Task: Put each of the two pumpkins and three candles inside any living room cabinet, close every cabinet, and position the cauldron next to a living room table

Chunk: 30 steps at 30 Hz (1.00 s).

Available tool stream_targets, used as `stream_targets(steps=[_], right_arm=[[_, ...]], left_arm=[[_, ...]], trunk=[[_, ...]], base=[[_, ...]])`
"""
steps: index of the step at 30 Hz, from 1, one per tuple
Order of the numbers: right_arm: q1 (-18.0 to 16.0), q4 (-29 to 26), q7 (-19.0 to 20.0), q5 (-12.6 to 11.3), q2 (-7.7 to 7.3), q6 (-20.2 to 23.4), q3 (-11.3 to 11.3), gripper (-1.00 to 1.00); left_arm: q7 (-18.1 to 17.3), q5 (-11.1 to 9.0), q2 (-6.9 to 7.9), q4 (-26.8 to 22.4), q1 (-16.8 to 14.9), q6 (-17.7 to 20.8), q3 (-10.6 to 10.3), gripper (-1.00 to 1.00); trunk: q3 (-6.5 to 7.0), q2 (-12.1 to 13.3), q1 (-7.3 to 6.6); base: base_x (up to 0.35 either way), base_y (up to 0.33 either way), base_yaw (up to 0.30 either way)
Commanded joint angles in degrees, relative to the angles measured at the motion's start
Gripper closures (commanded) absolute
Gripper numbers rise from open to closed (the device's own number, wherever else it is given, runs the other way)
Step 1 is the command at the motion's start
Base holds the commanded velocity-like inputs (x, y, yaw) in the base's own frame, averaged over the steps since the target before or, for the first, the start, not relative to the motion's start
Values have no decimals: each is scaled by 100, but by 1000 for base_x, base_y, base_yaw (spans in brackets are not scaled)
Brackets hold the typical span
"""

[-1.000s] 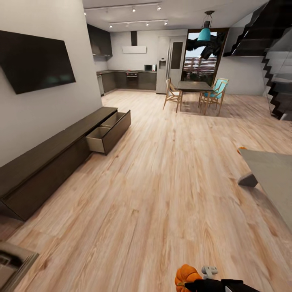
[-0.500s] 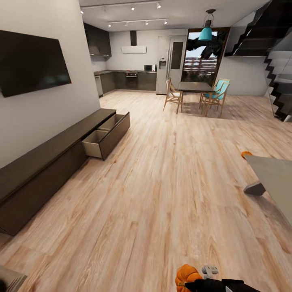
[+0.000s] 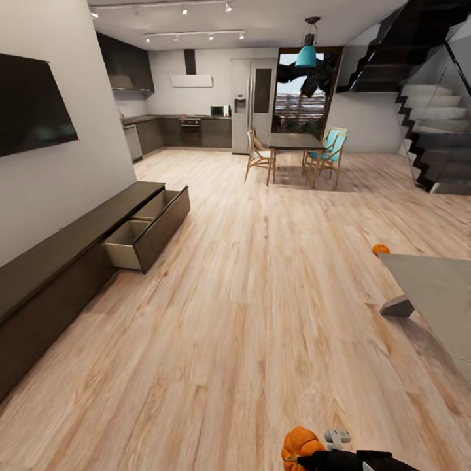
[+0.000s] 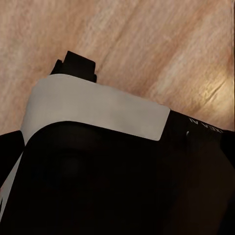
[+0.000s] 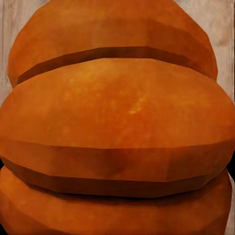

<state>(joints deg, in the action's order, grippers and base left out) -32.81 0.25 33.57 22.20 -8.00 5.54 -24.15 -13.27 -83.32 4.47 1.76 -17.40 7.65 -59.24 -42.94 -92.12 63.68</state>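
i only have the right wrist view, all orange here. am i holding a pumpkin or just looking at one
Observer: Head view shows the pumpkin at the right gripper, raised off the floor, so it looks held.
Operator: is any cabinet drawer open
Observer: Yes. The cabinet along the left wall has one long drawer pulled out, pale insides showing.
Operator: where's the other pumpkin
Observer: A second pumpkin sits on the floor at the far corner of the grey table, on the right.
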Motion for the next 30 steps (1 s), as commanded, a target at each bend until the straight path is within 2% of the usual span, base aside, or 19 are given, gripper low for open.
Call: stream_targets(steps=[1,14,30], right_arm=[[0,0,1,-5,0,0,-19,100],[0,-4,1,-5,6,0,-19,100],[-3,-3,-15,-5,9,-7,-19,100]], left_arm=[[0,0,-1,0,0,0,0,-100],[0,0,-1,0,0,0,0,-100],[7,0,-8,0,0,6,0,-100]], trunk=[[4,0,0],[62,0,0],[66,0,0]], base=[[337,0,-280],[337,0,-274],[337,0,-19]])
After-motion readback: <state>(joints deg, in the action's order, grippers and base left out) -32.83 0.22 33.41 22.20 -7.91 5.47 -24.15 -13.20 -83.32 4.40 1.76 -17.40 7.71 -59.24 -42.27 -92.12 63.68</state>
